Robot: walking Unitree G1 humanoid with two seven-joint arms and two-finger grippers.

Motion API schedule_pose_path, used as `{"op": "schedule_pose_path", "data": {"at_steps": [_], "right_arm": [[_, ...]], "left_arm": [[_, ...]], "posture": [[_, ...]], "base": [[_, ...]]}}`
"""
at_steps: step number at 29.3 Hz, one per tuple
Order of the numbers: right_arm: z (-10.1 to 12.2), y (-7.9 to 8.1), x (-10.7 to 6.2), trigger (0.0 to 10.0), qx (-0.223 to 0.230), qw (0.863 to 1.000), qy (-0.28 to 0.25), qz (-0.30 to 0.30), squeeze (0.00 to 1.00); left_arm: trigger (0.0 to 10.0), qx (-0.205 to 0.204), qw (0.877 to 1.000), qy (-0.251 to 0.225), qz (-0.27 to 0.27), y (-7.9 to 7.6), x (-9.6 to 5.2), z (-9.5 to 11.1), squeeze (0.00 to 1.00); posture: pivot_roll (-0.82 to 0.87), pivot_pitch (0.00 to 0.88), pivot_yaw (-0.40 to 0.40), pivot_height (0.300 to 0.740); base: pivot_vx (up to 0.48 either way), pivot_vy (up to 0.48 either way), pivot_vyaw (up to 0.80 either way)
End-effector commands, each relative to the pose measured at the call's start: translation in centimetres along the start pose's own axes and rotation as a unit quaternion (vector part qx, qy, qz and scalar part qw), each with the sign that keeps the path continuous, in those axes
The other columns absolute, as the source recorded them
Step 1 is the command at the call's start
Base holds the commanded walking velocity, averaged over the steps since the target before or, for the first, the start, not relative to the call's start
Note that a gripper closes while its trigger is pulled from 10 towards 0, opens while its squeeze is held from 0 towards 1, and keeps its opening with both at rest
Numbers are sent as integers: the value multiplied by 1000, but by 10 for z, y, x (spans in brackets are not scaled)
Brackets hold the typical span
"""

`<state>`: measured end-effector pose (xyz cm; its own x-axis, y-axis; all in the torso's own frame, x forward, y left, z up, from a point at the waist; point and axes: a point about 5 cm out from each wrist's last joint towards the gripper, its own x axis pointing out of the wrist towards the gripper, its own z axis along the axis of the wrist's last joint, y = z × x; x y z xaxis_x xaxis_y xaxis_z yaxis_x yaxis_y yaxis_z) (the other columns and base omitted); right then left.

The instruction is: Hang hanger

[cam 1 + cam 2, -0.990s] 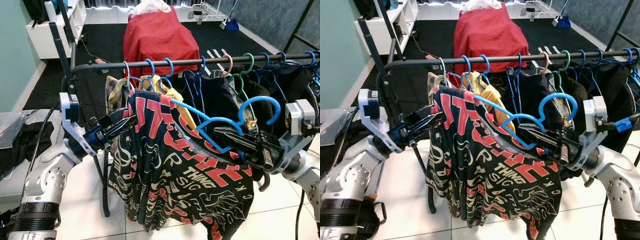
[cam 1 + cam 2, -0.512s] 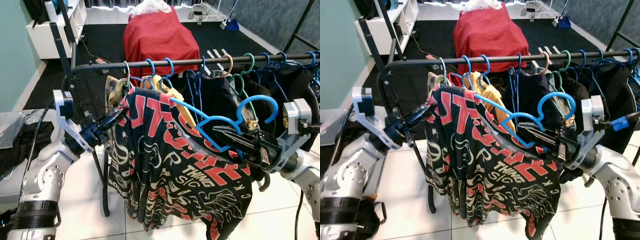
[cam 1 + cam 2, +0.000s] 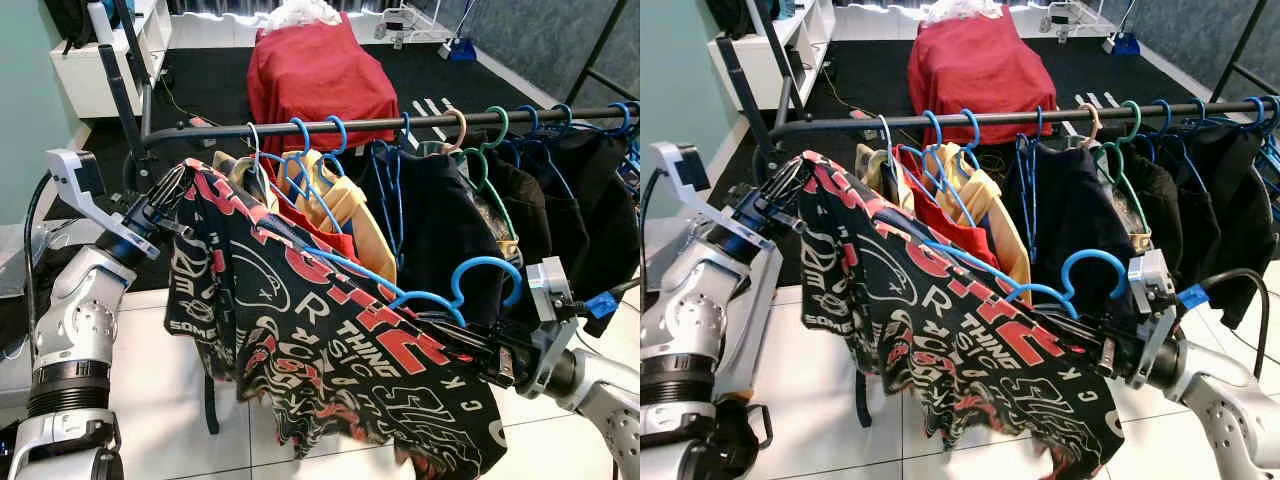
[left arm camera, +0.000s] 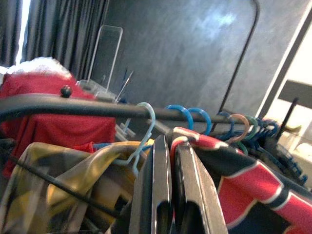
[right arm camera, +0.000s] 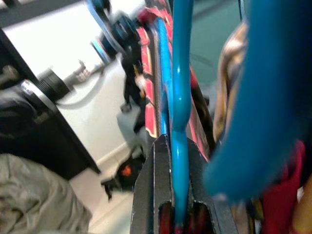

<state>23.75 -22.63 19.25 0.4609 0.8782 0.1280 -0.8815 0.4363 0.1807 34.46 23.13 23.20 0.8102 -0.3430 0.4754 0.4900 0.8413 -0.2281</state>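
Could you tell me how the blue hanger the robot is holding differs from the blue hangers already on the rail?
The held blue hanger is off the black rail, its hook free in the air; the hung blue hangers have hooks over it. The held one is tilted, its higher end toward the left gripper; the hung ones hang straight. The held one carries a black-and-red printed shirt and is clamped in the right gripper. All are blue.

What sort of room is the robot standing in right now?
Probably a bedroom or laundry corner of a home: a black metal clothes rail crowded with hung garments, a red-covered piece of furniture behind it, and a white tiled floor.
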Motion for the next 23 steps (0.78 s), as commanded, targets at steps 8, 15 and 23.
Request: {"op": "schedule_pose_path", "data": {"at_steps": [8, 15, 23], "right_arm": [[17, 7, -1, 0, -7, 999, -46, 26, 0], [41, 2, 8, 0, -52, 993, -102, 17, 0], [51, -23, 16, 0, -91, 983, -133, -90, 0]], "left_arm": [[0, 22, 998, 36, 48, 7, -3, -12, 0], [0, 6, 994, 109, 4, -17, -2, -43, 0], [2157, -47, 980, 111, -159, -61, -11, -44, 0]], "posture": [[-103, 123, 3, 740], [-94, 124, 9, 740], [-87, 123, 9, 740]], "base": [[0, 0, 0], [0, 0, 0], [0, 0, 0]]}}
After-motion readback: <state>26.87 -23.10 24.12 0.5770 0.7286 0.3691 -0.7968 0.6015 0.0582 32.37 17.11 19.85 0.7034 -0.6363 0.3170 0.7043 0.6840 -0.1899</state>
